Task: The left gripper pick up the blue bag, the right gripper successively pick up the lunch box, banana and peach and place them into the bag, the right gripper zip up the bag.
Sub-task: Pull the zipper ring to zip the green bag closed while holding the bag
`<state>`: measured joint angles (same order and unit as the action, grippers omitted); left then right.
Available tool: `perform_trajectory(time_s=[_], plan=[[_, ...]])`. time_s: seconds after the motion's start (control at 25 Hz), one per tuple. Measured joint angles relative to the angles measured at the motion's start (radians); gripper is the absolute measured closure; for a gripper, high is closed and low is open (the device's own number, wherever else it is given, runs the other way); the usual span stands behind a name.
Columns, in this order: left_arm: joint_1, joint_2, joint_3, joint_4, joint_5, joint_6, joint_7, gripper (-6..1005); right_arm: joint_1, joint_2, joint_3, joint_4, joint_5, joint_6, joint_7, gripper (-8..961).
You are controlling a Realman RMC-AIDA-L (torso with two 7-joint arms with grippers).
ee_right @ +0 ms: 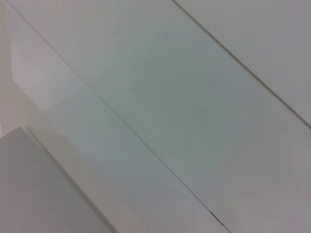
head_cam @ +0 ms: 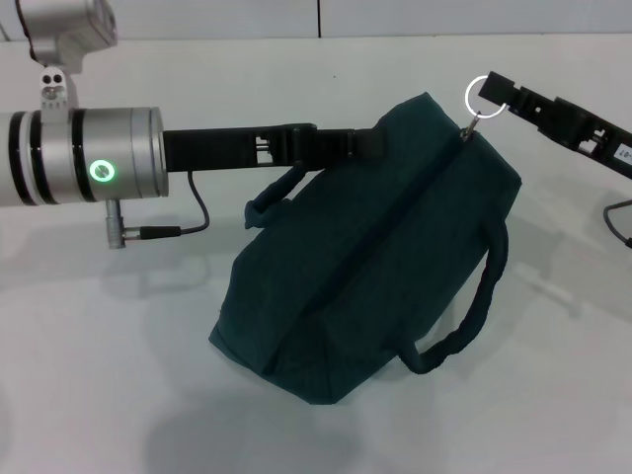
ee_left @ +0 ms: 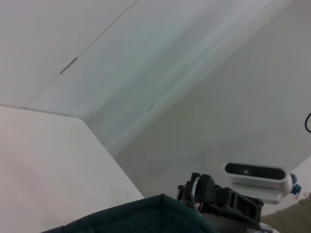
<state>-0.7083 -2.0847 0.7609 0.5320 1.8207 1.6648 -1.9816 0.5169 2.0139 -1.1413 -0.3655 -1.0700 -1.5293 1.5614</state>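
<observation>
Head view: the blue bag [head_cam: 375,257] sat mid-desk [head_cam: 99,395], zip apparently closed to its far end. The left gripper [head_cam: 370,141], reaching level from the left, clenched the bag's far top edge. The right gripper [head_cam: 497,91], angled in from the right, pinched the ring zip pull [head_cam: 481,96]. Best finished by pulling along the zip line while the left holds taut.

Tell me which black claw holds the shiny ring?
The right claw, with the white label, grips the silver ring zip pull. The left claw grips the dark teal fabric bag.
</observation>
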Motion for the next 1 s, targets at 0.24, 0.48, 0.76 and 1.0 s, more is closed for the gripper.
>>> perform_trajectory(time_s=[0.24, 0.48, 0.76, 1.0], plan=[[0.008, 0.0, 0.002, -0.001, -0.002, 0.012, 0.006, 951, -0.005, -0.001, 0.002, 0.043, 0.023, 0.0, 0.0, 908], [0.01, 0.0, 0.014, -0.001, -0.008, 0.017, 0.007, 950, -0.015, -0.002, 0.011, 0.055, 0.037, 0.002, 0.003, 899], [0.011, -0.001, 0.014, -0.001, -0.031, 0.043, 0.017, 948, -0.023, -0.004, 0.011, 0.085, 0.04, 0.075, 0.023, 890], [0.012, -0.002, 0.014, -0.001, -0.048, 0.056, 0.021, 947, -0.022, -0.002, 0.009, 0.107, 0.037, 0.129, 0.025, 882]])
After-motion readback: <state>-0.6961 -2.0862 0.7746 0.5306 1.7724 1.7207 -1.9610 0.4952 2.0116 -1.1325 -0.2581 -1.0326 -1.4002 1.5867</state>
